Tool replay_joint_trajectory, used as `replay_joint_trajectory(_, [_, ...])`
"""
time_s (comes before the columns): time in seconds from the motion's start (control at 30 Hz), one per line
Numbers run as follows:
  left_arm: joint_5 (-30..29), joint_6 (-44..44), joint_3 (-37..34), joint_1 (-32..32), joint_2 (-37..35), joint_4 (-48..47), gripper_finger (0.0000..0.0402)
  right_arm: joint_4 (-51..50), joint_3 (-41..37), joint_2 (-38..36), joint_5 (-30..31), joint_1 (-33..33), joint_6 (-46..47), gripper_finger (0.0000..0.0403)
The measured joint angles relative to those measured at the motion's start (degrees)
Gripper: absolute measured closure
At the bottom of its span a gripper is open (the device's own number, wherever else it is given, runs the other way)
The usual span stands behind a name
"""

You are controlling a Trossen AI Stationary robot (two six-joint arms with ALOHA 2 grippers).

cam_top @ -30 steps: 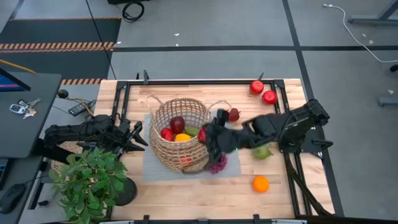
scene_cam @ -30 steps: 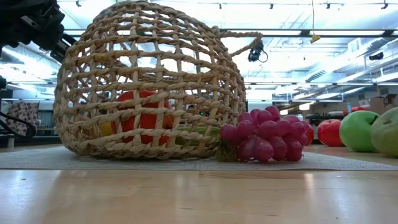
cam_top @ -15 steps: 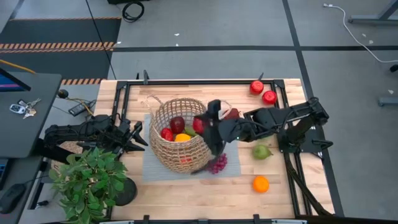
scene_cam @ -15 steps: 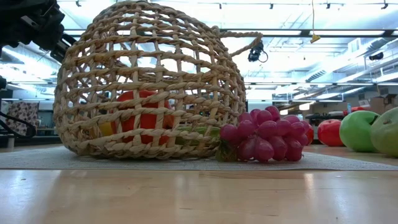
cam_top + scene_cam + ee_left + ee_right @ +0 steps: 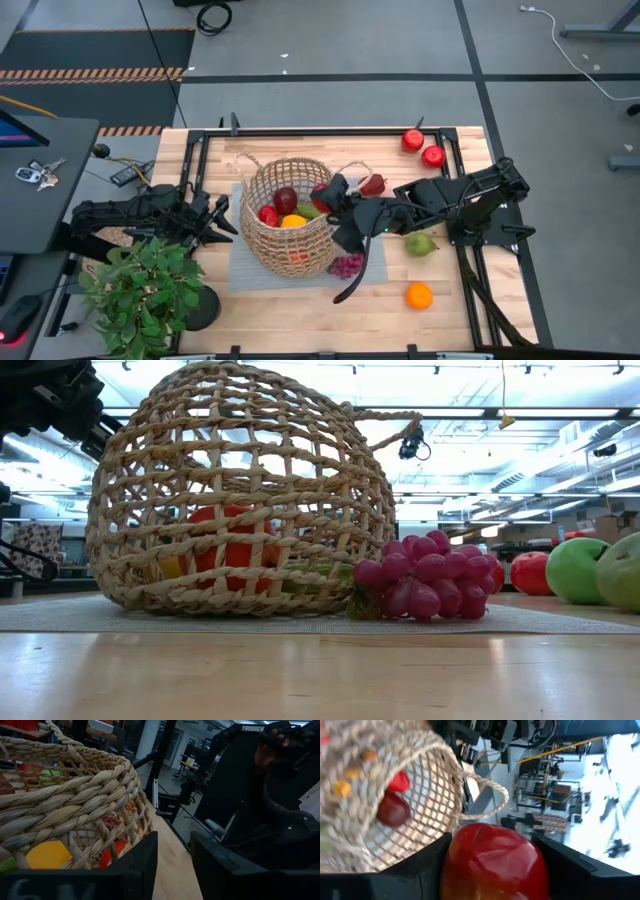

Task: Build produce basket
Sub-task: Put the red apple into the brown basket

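The tan wicker basket [image 5: 289,226] stands on a grey mat [image 5: 372,266] with several produce pieces inside. My right gripper [image 5: 327,200] reaches in from the right and is shut on a red apple [image 5: 492,861] at the basket's right rim. Purple grapes [image 5: 425,580] lie on the mat against the basket's foot. My left gripper [image 5: 172,865] waits level at the basket's left side [image 5: 65,805], its fingers a little apart with nothing between them. My right gripper pinches the red apple's two opposite sides [image 5: 451,865] between its two fingers [image 5: 420,872]. The fingers come from the table's right, slanting a little downward. The apple is lifted clear, by the basket's right rim [image 5: 322,197].
On the right side of the table lie two red fruits [image 5: 422,148], a dark red one [image 5: 375,184], a green pear [image 5: 421,243] and an orange [image 5: 419,295]. A potted plant [image 5: 145,285] stands at the near left. A person sits beyond the table [image 5: 280,795].
My right gripper has rolled about its own axis with the red apple and has shifted slightly toward the table's far edge, along the basket's right rim. The basket and the grapes have stayed where they were.
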Motion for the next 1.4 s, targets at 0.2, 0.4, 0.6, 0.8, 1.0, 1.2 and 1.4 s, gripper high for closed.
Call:
replay_joint_trajectory(0.2, [0.0, 0.0, 0.0, 0.0, 0.0, 0.0, 0.028, 0.0, 0.0, 0.0, 1.5, 0.0, -7.2, 0.0133])
replay_joint_trajectory(0.4, [0.0, 0.0, 0.0, 0.0, 0.0, 0.0, 0.028, -0.1, 0.0, 0.0, 1.5, 0.0, -7.5, 0.0133])
replay_joint_trajectory(0.6, [0.0, 0.0, 0.0, 0.0, 0.0, 0.0, 0.028, -0.1, 0.0, 0.0, 1.3, -0.2, 2.5, 0.0133])
replay_joint_trajectory(0.8, [0.0, 0.0, 0.0, 0.0, 0.0, 0.0, 0.028, 0.0, 0.0, 0.0, -1.5, -2.0, 34.3, 0.0133])
replay_joint_trajectory(1.0, [0.0, 0.0, 0.0, 0.0, 0.0, 0.0, 0.028, 0.3, 0.0, 0.0, -1.7, -3.1, 73.1, 0.0133])
replay_joint_trajectory(1.2, [0.0, 0.0, 0.0, 0.0, 0.0, 0.0, 0.028, 0.3, 0.0, 0.0, -2.0, -4.5, 108.0, 0.0133])
replay_joint_trajectory(1.4, [0.0, 0.0, 0.0, 0.0, 0.0, 0.0, 0.028, 1.3, 0.0, 0.0, -7.8, -6.3, 116.3, 0.0132])
